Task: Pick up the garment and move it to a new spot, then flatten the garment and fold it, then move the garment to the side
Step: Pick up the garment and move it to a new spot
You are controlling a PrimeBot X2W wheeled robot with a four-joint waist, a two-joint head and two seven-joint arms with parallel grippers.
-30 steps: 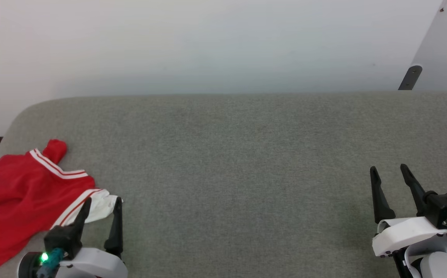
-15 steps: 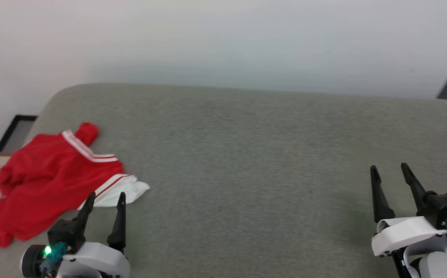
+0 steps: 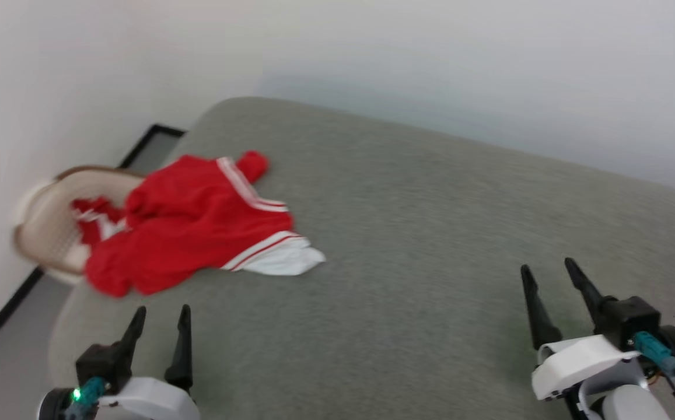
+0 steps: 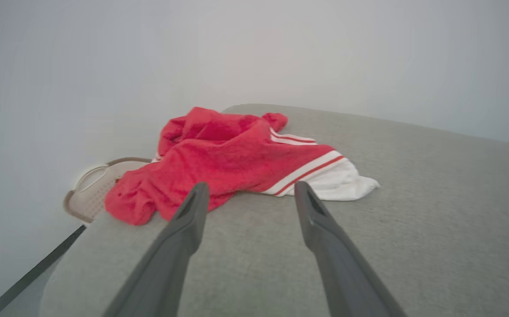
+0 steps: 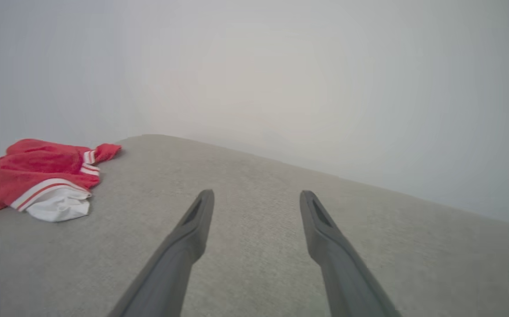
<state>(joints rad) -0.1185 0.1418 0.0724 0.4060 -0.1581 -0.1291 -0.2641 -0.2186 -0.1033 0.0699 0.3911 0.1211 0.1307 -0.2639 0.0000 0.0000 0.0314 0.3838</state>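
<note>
Hovering above the near edge of the grey cushion (image 3: 430,233): left gripper (image 3: 161,309) and right gripper (image 3: 547,265); both pairs of jaws stood wide apart and held nothing. Beyond the left gripper, toward the far left corner, the garment (image 3: 191,224) lay crumpled, spilling over the left edge into a beige basket (image 3: 45,227).
</note>
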